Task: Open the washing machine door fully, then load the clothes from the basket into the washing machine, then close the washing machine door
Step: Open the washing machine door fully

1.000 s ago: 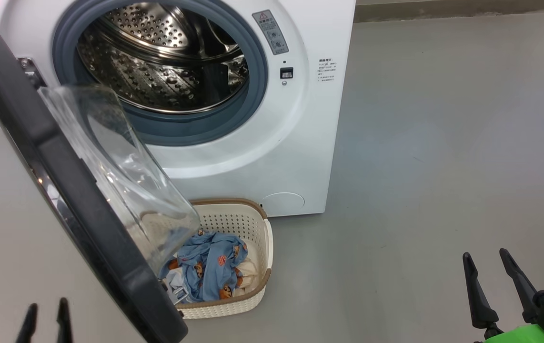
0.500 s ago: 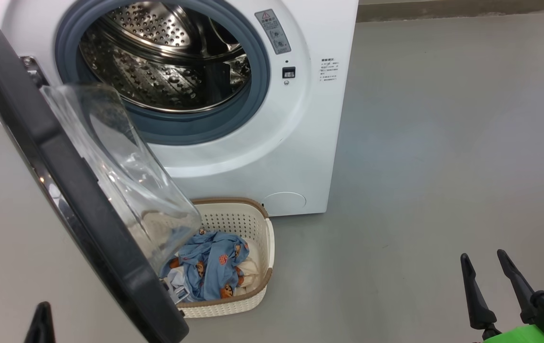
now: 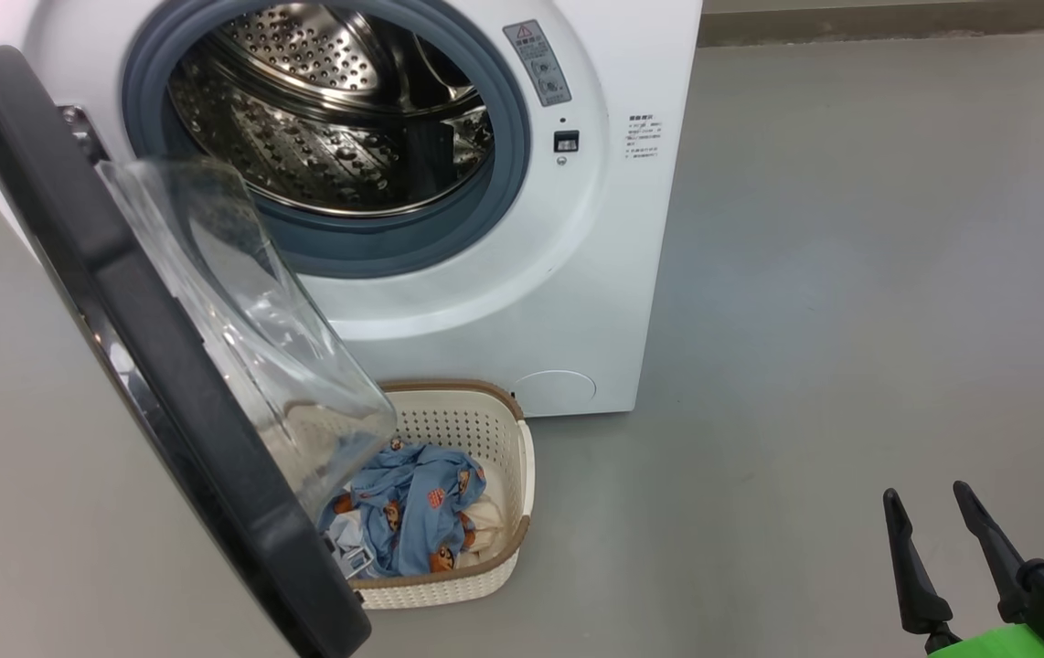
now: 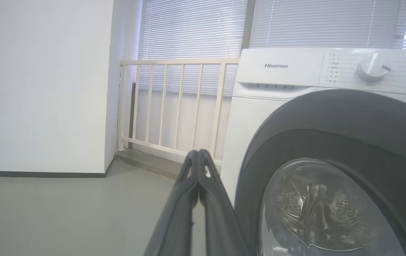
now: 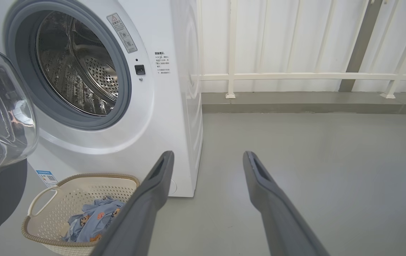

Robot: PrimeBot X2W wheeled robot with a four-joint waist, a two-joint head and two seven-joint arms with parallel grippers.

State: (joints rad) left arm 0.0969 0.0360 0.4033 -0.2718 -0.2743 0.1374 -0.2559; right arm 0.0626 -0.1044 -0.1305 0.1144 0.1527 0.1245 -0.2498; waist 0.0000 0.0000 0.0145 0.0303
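Note:
The white washing machine (image 3: 485, 292) stands with its steel drum (image 3: 321, 119) exposed. Its black washing machine door (image 3: 147, 366) hangs swung out to the left, glass bowl (image 3: 248, 320) bulging over the basket (image 3: 485, 429). That cream basket sits on the floor at the machine's foot and holds the clothes (image 3: 412, 512), blue printed fabric over cream cloth. My right gripper (image 3: 929, 503) is open at the lower right, well clear of the basket. In the left wrist view my left gripper (image 4: 198, 156) is shut on nothing, just left of the door's outer face (image 4: 331, 117).
Grey floor (image 3: 851, 274) stretches wide to the right of the machine. A white railing (image 5: 295, 76) and a raised ledge (image 5: 313, 103) run behind it. A white wall (image 4: 43, 85) stands to the left in the left wrist view.
My left gripper's fingers have closed and dropped out of the head view's bottom left. The head camera has shifted slightly, moving the scene rightward. The right gripper holds still.

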